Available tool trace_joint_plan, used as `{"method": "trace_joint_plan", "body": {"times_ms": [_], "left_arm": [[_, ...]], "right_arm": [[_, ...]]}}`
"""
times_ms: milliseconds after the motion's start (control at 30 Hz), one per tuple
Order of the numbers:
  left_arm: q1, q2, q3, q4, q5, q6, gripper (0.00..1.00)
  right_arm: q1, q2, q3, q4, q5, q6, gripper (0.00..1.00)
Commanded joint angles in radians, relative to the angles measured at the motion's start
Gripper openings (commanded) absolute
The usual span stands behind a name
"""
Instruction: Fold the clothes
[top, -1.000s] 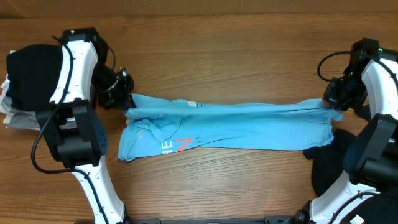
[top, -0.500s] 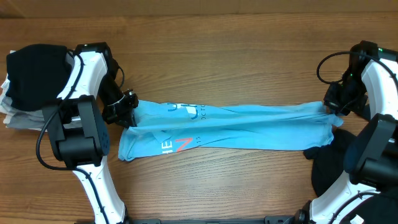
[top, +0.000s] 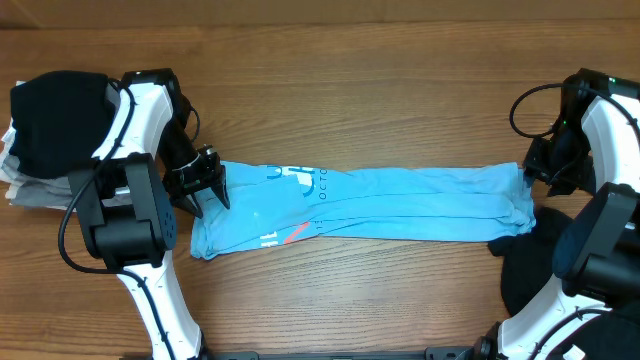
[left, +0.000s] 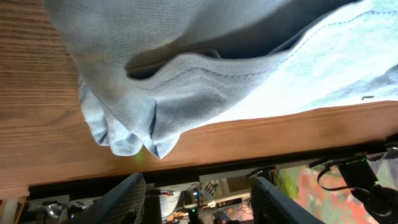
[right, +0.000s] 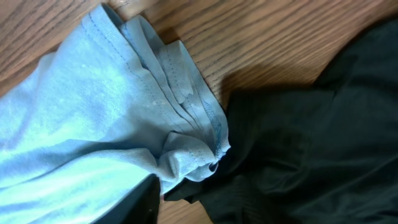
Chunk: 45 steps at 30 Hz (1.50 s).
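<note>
The sky-blue T-shirt (top: 400, 205) lies flat on the wooden table as a long folded strip, its white and red lettering near the left end. My left gripper (top: 207, 195) hovers at that left end, open. In the left wrist view its fingers (left: 127, 200) stand apart with nothing between them, below the bunched shirt edge (left: 186, 81). My right gripper (top: 530, 178) is at the strip's right end, open. The right wrist view shows two dark fingers (right: 144, 202) beside the loose shirt corner (right: 186, 152), which rests against a black garment (right: 311, 137).
A black garment (top: 55, 115) tops a pile of pale cloth at the left edge. Another black garment (top: 530, 265) lies at the front right, touching the shirt's right end. The arm bases stand at both front corners.
Both grippers have opened and let go of the shirt's ends. The stretched shirt has settled flat on the table. The left gripper came forward.
</note>
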Motion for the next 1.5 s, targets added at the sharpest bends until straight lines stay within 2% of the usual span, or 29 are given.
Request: {"method": "trace_joint_plan", "body": {"times_ms": [0, 167, 300, 433, 533, 600, 967, 1000, 1033, 1133, 1200, 1467], "left_arm": [[-0.003, -0.026, -0.007, -0.004, -0.002, 0.004, 0.58], [-0.003, -0.026, -0.007, 0.002, 0.014, 0.003, 0.57], [-0.015, -0.026, -0.007, 0.063, 0.081, 0.003, 0.55], [-0.06, -0.026, -0.007, 0.143, 0.129, -0.001, 0.54], [-0.094, -0.026, -0.007, 0.176, 0.129, -0.005, 0.54], [-0.122, -0.026, -0.007, 0.194, 0.129, -0.008, 0.54], [-0.135, -0.026, -0.007, 0.2, 0.129, -0.008, 0.54], [-0.135, -0.026, -0.007, 0.2, 0.129, -0.008, 0.54], [-0.135, -0.026, -0.007, 0.2, 0.129, -0.008, 0.54], [-0.135, -0.026, -0.007, 0.2, 0.129, -0.008, 0.54], [-0.135, -0.026, -0.007, 0.2, 0.129, -0.008, 0.54], [-0.108, -0.028, -0.006, 0.2, 0.129, -0.008, 0.48]], "right_arm": [[-0.007, -0.023, 0.013, 0.009, 0.014, 0.002, 0.5], [-0.009, -0.023, 0.013, 0.028, 0.013, -0.029, 0.51], [-0.015, -0.023, -0.009, 0.045, -0.023, -0.077, 0.52], [-0.041, -0.023, -0.093, 0.125, -0.156, -0.213, 0.61], [-0.048, -0.023, -0.145, 0.186, -0.173, -0.27, 0.64], [-0.048, -0.023, -0.181, 0.238, -0.176, -0.284, 0.67], [-0.048, -0.023, -0.338, 0.444, -0.243, -0.323, 0.68], [-0.048, -0.023, -0.35, 0.455, -0.242, -0.323, 0.65], [-0.048, -0.023, -0.36, 0.463, -0.243, -0.323, 0.55], [-0.048, -0.023, -0.364, 0.462, -0.242, -0.323, 0.17], [-0.048, -0.023, -0.364, 0.46, -0.241, -0.317, 0.04], [-0.048, -0.024, -0.324, 0.443, -0.231, -0.254, 0.04]]}}
